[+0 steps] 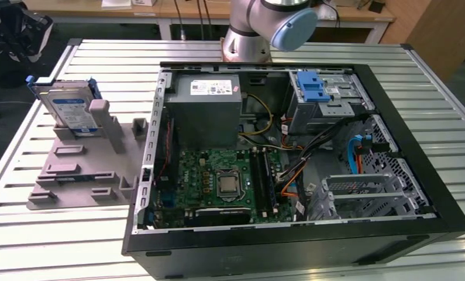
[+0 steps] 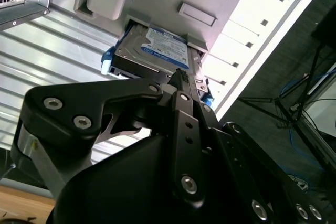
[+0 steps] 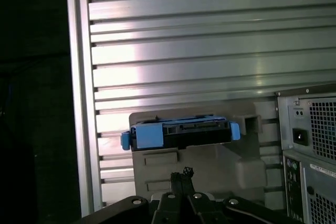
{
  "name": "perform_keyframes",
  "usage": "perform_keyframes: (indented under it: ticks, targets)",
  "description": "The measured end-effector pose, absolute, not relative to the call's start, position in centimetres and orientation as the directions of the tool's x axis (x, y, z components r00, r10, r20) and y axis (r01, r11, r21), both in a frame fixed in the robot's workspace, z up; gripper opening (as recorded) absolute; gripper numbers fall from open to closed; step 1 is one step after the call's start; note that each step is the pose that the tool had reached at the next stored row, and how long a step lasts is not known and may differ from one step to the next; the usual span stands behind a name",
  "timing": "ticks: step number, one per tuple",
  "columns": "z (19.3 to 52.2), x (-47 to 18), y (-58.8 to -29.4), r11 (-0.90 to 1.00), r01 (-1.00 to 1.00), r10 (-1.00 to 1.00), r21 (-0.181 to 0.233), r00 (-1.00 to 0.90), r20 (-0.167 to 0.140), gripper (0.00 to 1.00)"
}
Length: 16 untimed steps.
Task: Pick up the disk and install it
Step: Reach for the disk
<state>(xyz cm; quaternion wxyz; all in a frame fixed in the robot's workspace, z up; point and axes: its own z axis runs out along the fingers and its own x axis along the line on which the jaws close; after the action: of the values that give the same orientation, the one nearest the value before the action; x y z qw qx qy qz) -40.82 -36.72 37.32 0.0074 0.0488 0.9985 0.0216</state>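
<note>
Near the counter's [image 1: 61,234] far corner at the exterior view's left, the disk [image 1: 66,108] stands on edge in a grey holder [image 1: 84,170] beside the open computer case [image 1: 419,175]. The tool [image 3: 184,174], closed and empty, hangs apart from it. Probably rigid, fairly heavy and shock-sensitive; best gripped by the blue carrier's side rails.

I saw the disk [image 1: 66,108] standing on edge and leaning back in the grey holder [image 1: 84,175] on the worktop [image 1: 61,234]. It was at the exterior view's left of the open computer case [image 1: 295,252], apart from it. It was a flat silver drive with a white-and-blue label, framed by a blue plastic bracket. The second wrist view [image 2: 157,51] showed its label face. The first wrist view [image 3: 181,132] showed its dark narrow edge between blue bracket ends.
</note>
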Motion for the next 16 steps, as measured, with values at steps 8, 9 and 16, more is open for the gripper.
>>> perform_keyframes:
  ticks: [8, 9, 16]
  targets:
    - [37.2, -41.5, -35.7, 0.994, 0.1, 0.1, 0.044, -0.995, -0.013, 0.11]
    - [37.2, -41.7, -35.6, 0.994, 0.1, 0.1, 0.044, -0.995, -0.012, 0.11]
    - [37.1, -42.0, -35.6, 0.994, 0.1, 0.1, 0.044, -0.995, -0.013, 0.11]
